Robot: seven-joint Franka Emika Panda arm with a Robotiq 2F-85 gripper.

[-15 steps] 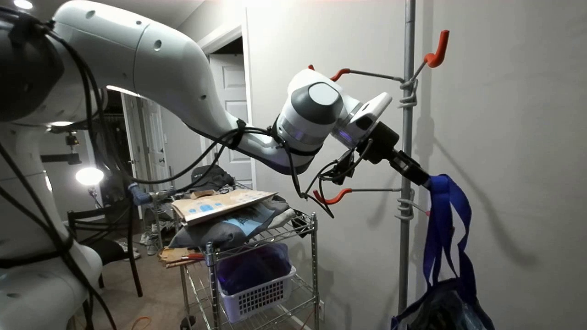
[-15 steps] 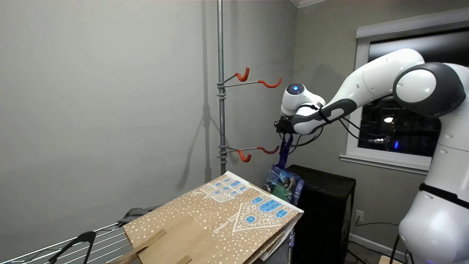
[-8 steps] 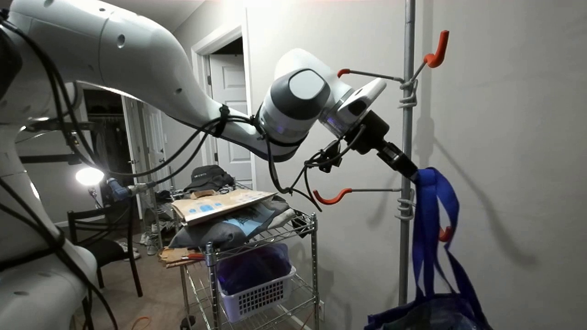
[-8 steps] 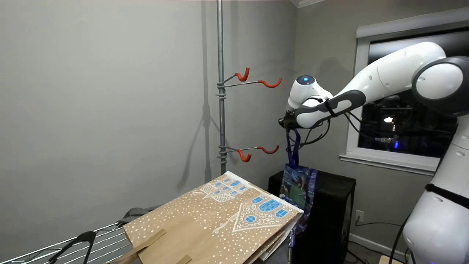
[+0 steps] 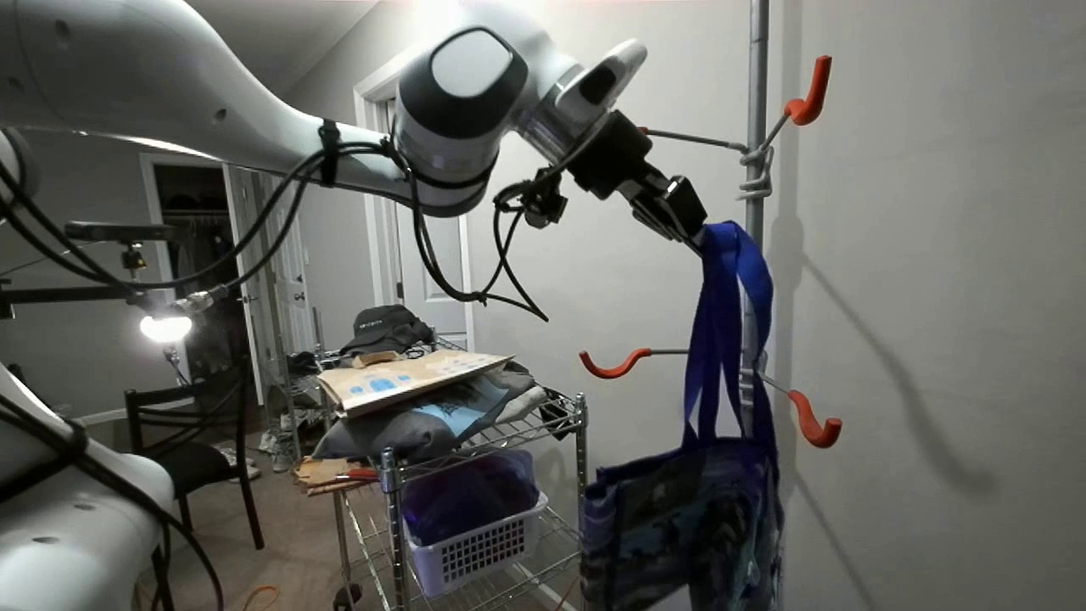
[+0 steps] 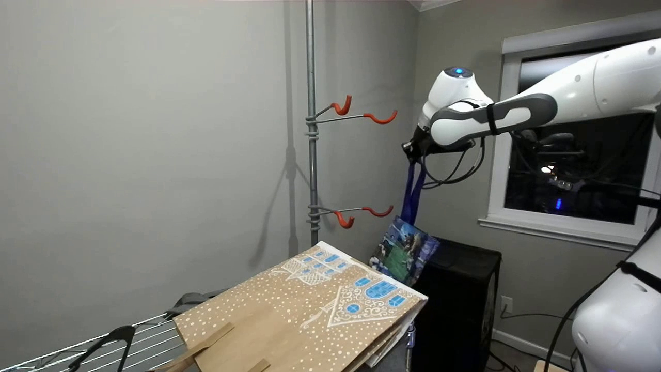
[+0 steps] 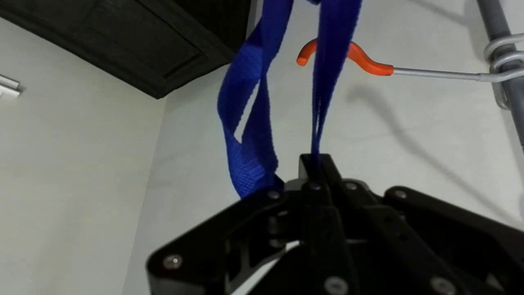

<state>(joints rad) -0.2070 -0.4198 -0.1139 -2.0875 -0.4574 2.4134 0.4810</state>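
My gripper [image 5: 702, 240] is shut on the blue straps [image 5: 719, 322] of a blue patterned tote bag [image 5: 679, 518]. The bag hangs tilted below it, and its bottom is cut off in this exterior view. The bag [image 6: 405, 250] and gripper [image 6: 413, 159] also show in an exterior view. In the wrist view a strap [image 7: 331, 69] is pinched between the fingertips [image 7: 315, 162], and another loop hangs beside them. That strap passes in front of an orange-tipped hook [image 7: 372, 65]. The hook is on a grey pole [image 5: 757, 76], which stands behind the straps in an exterior view.
The pole [image 6: 312, 170] carries upper hooks [image 6: 380, 119] and lower hooks [image 6: 378, 212] with orange tips. A brown paper bag [image 6: 299, 305] lies on a wire rack [image 5: 386, 484] above a white basket [image 5: 484, 547]. A black box [image 6: 459, 289] stands behind the tote bag.
My gripper has risen with the bag and drawn back toward the robot's base. The bag has swung and now hangs tilted. The gripper has stayed shut on the straps.
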